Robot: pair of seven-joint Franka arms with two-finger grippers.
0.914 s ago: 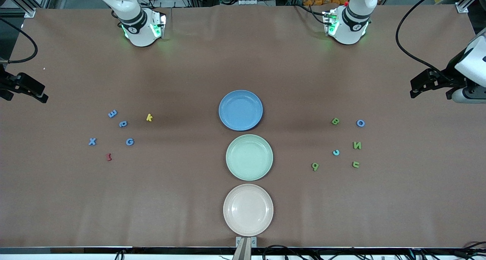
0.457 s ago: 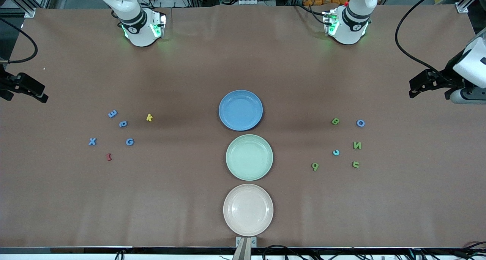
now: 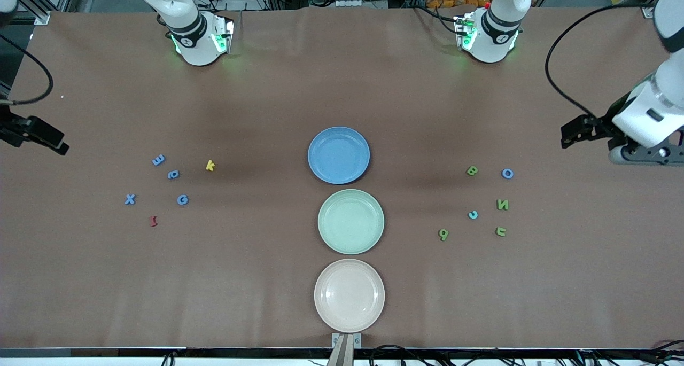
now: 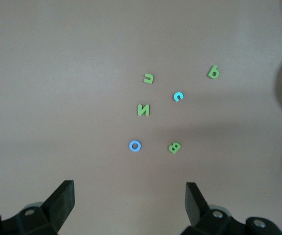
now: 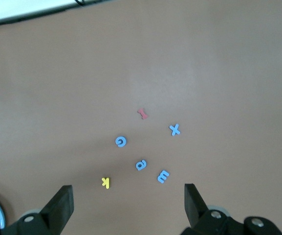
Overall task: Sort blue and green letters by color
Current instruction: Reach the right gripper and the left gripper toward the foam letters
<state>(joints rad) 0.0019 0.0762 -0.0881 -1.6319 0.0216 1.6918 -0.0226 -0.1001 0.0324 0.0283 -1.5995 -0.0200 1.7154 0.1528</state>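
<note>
Nothing sorted yet; plates bare. Left pincer (image 3: 574, 132) wide, empty, high over desk (image 3: 342, 88) edge above green letters (image 4: 143, 110) and blue O (image 3: 507, 173). Right pincer (image 3: 51, 140) wide, over blue letters (image 5: 141, 165). Descend squarely on one letter, avoiding neighbours

Blue letters (image 3: 158, 160) and green letters (image 3: 472, 170) lie flat in two clusters, seemingly unsorted, at opposite table ends.

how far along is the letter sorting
Nothing is sorted yet: the blue plate and green plate hold no letters. Nothing is in hand; the left gripper is open over the table beside the green letters, and the right gripper is open beside the blue letters. All letters remain to be moved.
</note>
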